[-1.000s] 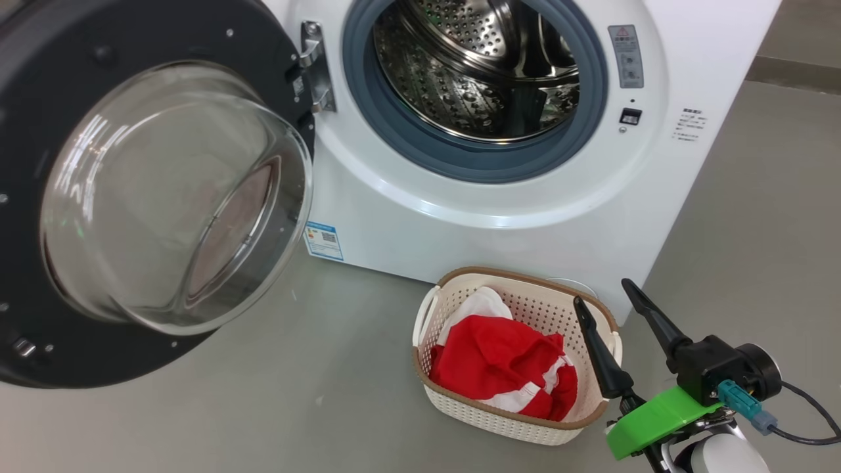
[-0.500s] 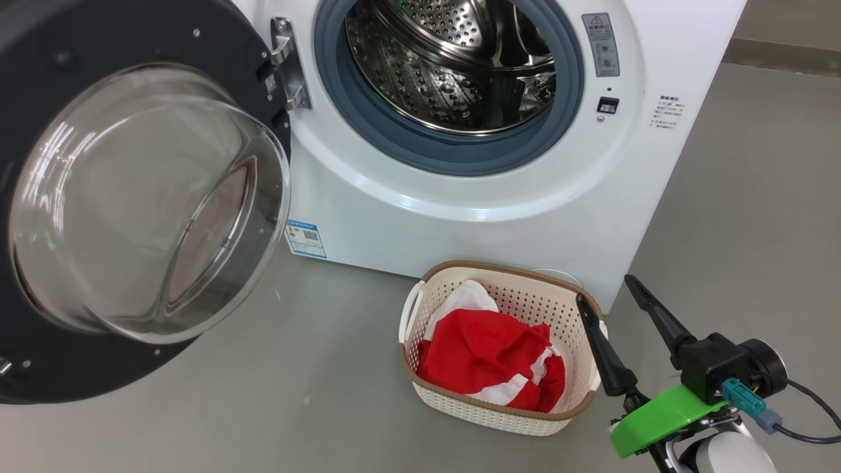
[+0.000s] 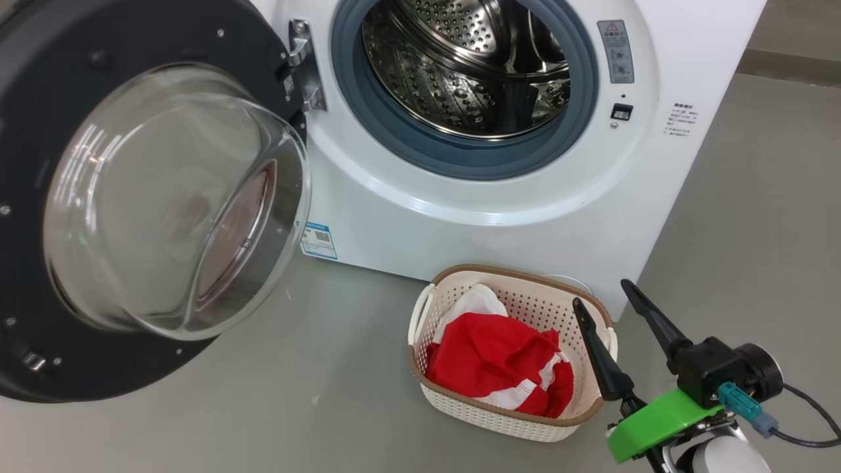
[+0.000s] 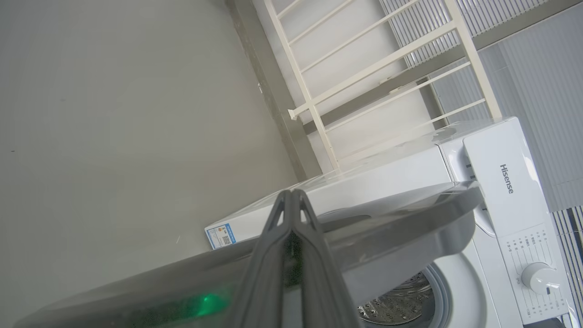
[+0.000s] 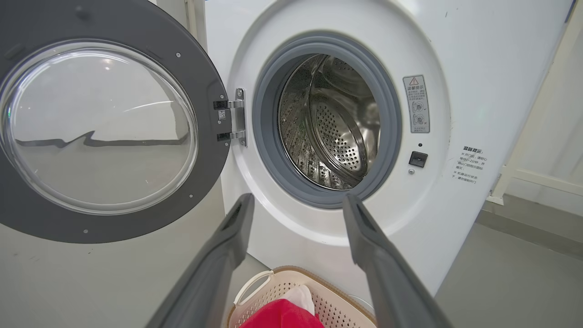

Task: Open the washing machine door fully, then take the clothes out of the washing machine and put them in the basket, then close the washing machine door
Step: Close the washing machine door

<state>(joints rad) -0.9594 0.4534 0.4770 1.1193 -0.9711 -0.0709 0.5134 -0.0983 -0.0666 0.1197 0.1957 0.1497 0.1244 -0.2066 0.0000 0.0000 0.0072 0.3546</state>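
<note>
Smooth grey floor [image 3: 295,394] runs under the washing machine [image 3: 499,217], a white front-loader whose perforated steel drum [image 3: 473,72] shows through its grey rubber ring [image 3: 460,157]. The washing machine door [image 3: 171,197] stands swung wide on its hinge at my left, its glass bowl bulging toward me. The basket [image 3: 499,417] sits on the floor just in front of the machine, to the right of the blue sticker [image 3: 318,241]. The clothes [image 3: 493,361], red with white stripes and a white part, lie heaped inside it. My right gripper [image 3: 601,293] hangs at the basket's right end, its two dark fingers spread wide and holding nothing. My left gripper [image 4: 291,196], seen from its own wrist, has its fingers pressed together tip to tip, close by the door's rim seen edge-on; whether they touch it I cannot tell.
</note>
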